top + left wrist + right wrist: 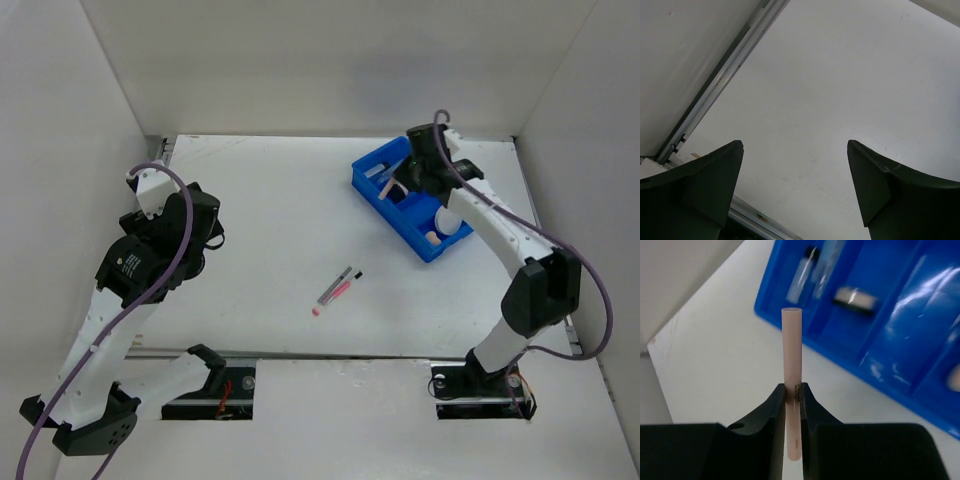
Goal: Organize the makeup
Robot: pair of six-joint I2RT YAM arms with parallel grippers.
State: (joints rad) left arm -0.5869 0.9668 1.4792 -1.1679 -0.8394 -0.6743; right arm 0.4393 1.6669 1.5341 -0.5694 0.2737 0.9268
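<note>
Nearest, at left: left gripper [795, 145] spread wide, empty. Mid-table: slim pink-and-black pencils [338, 288], loose, well apart from both grippers. Farthest: right gripper [792, 386] pinching a slim pale-pink stick [791, 340] near its lower end. Likely to pivot or slip, landing beside the blue divided plastic tray [771, 295].

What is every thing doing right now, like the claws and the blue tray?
Left gripper: open, holding nothing, over bare table.
Right gripper: shut on the pink stick.
Pink stick: pinched between the fingers, not yet in the tray.
Blue tray: partly filled.
Two pencils: lying loose mid-table, side by side.
</note>
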